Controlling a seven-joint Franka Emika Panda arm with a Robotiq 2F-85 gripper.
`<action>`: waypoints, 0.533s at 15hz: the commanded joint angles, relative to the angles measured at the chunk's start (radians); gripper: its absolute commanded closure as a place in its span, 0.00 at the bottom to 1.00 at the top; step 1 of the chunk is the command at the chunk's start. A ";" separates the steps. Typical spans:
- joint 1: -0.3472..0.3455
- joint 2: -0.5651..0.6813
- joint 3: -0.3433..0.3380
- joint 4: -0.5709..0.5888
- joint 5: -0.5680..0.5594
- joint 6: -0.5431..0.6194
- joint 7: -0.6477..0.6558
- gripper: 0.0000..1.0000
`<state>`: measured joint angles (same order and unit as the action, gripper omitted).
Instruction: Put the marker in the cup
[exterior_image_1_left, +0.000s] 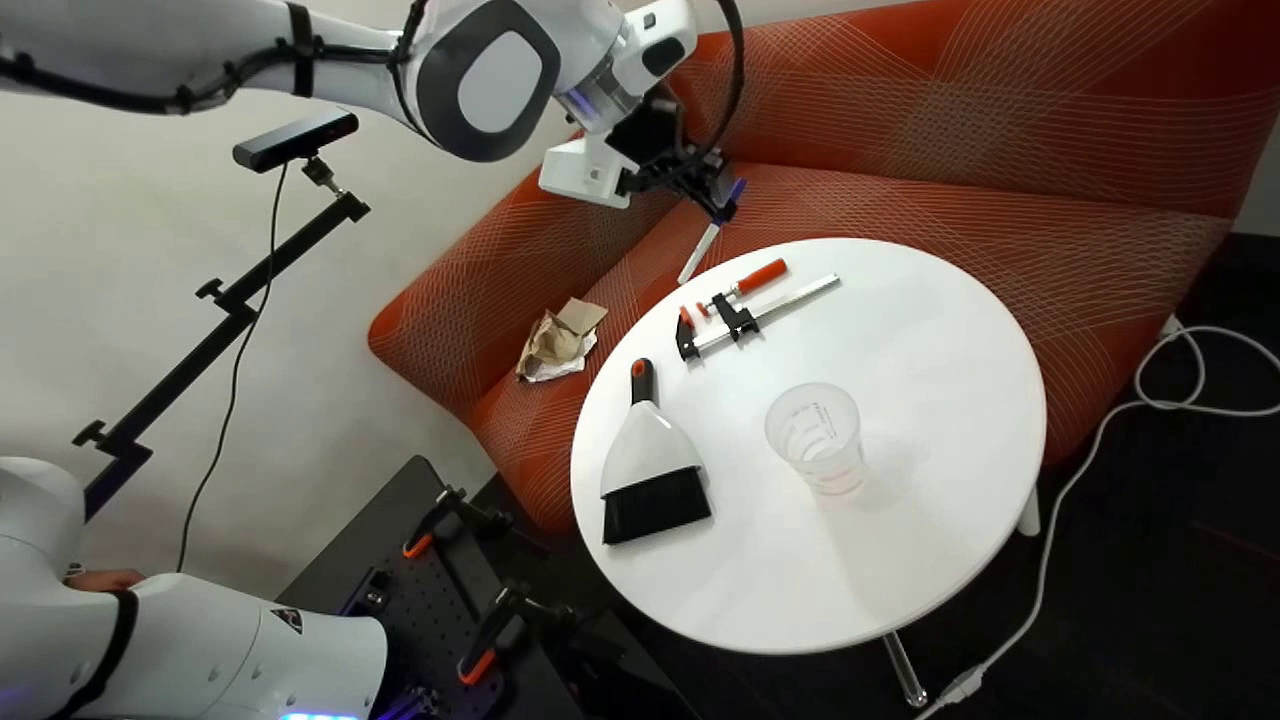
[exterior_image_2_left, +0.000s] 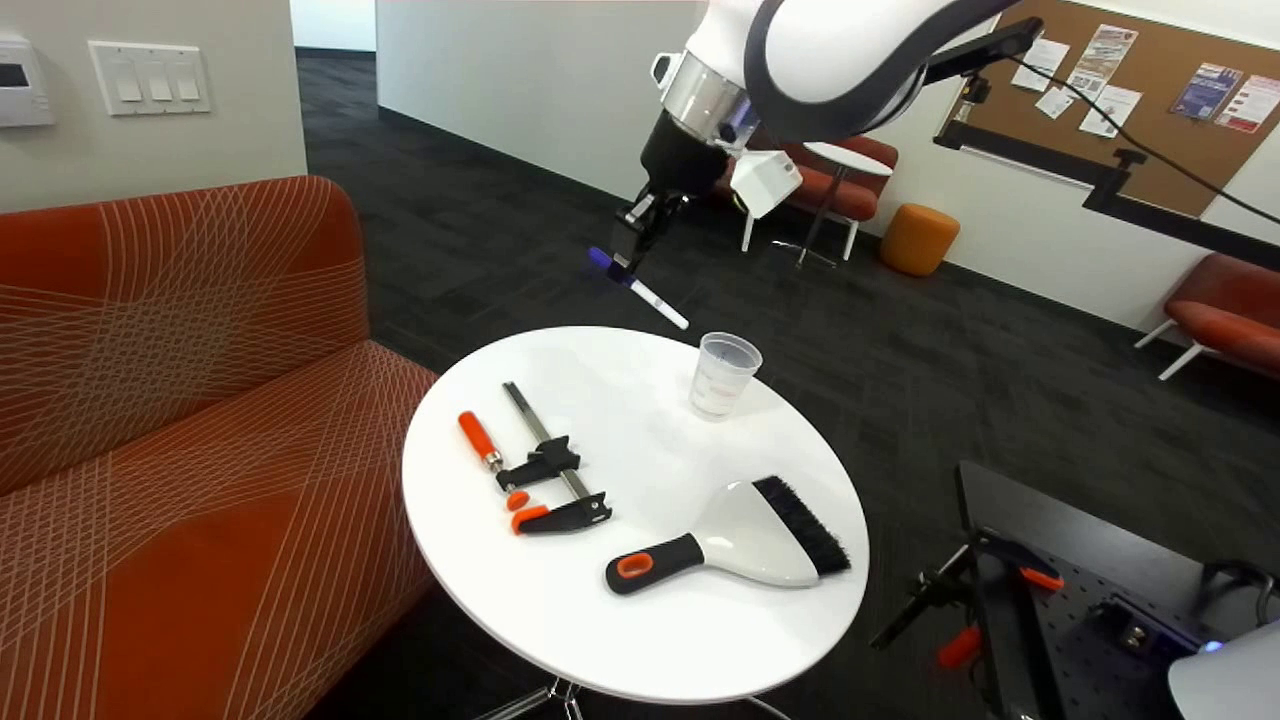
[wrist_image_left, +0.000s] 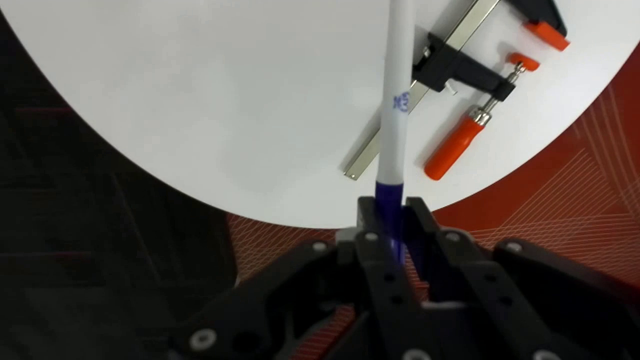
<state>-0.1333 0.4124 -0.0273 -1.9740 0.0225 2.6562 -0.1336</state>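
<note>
The marker has a white barrel (exterior_image_1_left: 698, 255) and a purple cap; it also shows in an exterior view (exterior_image_2_left: 660, 305) and in the wrist view (wrist_image_left: 395, 110). My gripper (exterior_image_1_left: 722, 212) is shut on its cap end, with the fingertips on either side of the cap in the wrist view (wrist_image_left: 390, 204). The marker hangs tilted, barrel end lower, in the air beyond or above the table's edge. The clear cup (exterior_image_1_left: 815, 435) stands upright on the round white table (exterior_image_1_left: 930, 570); it also shows in an exterior view (exterior_image_2_left: 722, 378), apart from the marker. It is out of the wrist view.
A bar clamp with an orange handle (exterior_image_1_left: 762, 276) lies on the table, also below the marker in the wrist view (wrist_image_left: 452, 150). A white brush with black bristles (exterior_image_1_left: 650, 450) lies near it. A red sofa (exterior_image_1_left: 960, 90) borders the table; crumpled paper (exterior_image_1_left: 560, 342) lies on it.
</note>
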 joint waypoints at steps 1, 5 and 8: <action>0.101 0.020 -0.115 -0.019 -0.116 0.106 0.221 0.96; 0.241 0.064 -0.299 -0.011 -0.274 0.167 0.512 0.96; 0.333 0.105 -0.427 0.016 -0.348 0.148 0.702 0.96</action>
<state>0.1117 0.4831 -0.3414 -1.9806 -0.2632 2.7976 0.4074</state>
